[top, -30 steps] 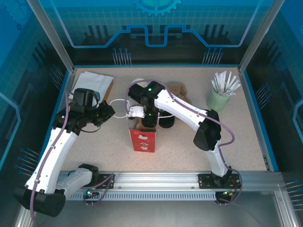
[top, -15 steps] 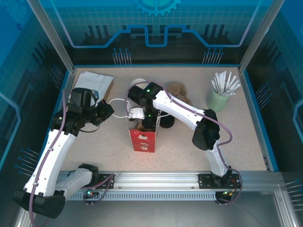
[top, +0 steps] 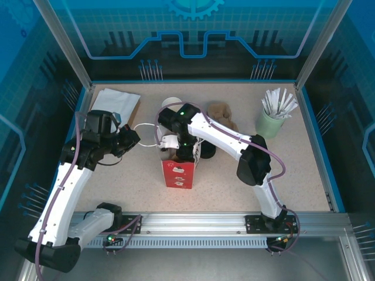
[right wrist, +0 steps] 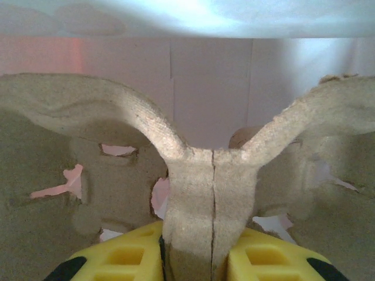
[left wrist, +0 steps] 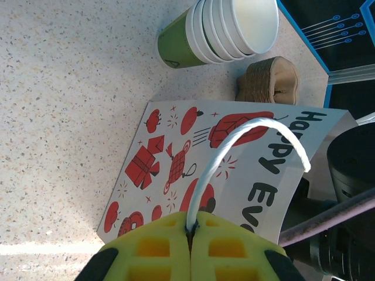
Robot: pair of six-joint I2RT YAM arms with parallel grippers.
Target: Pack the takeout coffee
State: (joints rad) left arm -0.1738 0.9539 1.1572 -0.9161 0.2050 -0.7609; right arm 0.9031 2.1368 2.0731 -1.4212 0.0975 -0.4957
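Holding the white cord handle (left wrist: 234, 149) of the bag (top: 177, 172), the left hand (left wrist: 190, 235) had its yellow pads (left wrist: 158, 253) pressed together on the cord. The bag, printed in red, stood upright near the middle of the worktop (top: 293, 170). We saw the right hand (right wrist: 212, 234) down inside the bag's mouth, its pads pinching the centre ridge of a brown pulp carrier (right wrist: 88, 117); pale bag walls showed behind it. The coffee (top: 207, 151) sat on the worktop just right of the bag, outside it and partly under the right arm; we could make out only its dark top. A stack of green cups (left wrist: 225, 29), white inside, was beyond the bag, with more carriers (left wrist: 270, 79) just beside it. The handle arched from the bag's rim to the left hand.
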